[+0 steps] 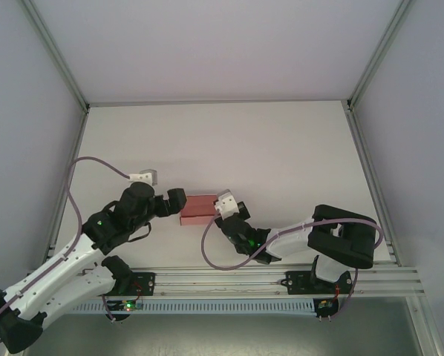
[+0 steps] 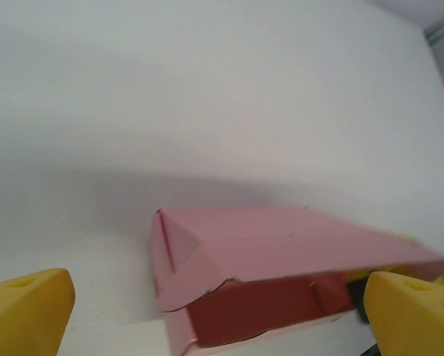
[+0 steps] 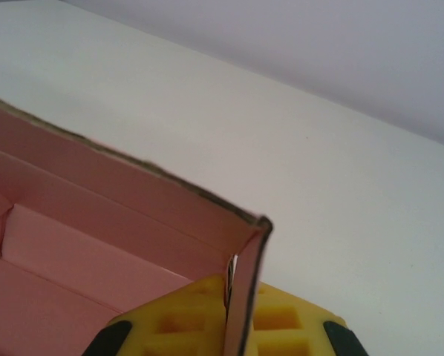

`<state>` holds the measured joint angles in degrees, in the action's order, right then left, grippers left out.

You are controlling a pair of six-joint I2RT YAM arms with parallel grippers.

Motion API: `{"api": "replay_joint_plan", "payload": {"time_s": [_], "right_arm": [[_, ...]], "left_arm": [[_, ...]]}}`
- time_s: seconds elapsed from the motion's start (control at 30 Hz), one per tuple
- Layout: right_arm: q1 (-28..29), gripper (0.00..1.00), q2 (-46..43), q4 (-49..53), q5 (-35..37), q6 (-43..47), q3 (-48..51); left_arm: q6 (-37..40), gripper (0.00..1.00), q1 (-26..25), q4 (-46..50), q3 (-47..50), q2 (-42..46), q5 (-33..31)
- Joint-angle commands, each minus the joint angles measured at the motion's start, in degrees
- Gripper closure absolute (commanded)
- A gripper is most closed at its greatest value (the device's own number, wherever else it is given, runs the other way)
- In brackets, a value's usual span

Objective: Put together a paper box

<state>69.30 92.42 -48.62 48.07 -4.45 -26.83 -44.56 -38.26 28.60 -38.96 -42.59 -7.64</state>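
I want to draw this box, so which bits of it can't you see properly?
- Top view: the paper box's right end sits under the right end effector.
- Left wrist view: its right corner is blurred behind a yellow finger; the picture's bottom edge crops it.
- Right wrist view: the left and bottom edges cut off most of the box.

Saw a plain white bench (image 1: 281, 141), matt, fenced by pale walls (image 1: 207, 44) at left, right and back. Saw one shallow pink paper box (image 1: 198, 210) held above it near the front edge, roughly midway across.
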Motion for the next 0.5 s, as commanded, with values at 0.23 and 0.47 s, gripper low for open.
{"api": "replay_joint_plan", "payload": {"time_s": [0.23, 0.47], "right_arm": [[3.48, 0.92, 3.89, 2.09, 0.08, 6.91, 2.72], [5.45, 0.80, 3.80, 1.40, -2.21, 6.47, 4.82]], "left_arm": [[-15.14, 0.00, 2.31, 0.67, -0.17, -13.53, -1.07], [-17.22, 0.00, 2.40, -7.77, 5.70, -18.53, 4.69]]}}
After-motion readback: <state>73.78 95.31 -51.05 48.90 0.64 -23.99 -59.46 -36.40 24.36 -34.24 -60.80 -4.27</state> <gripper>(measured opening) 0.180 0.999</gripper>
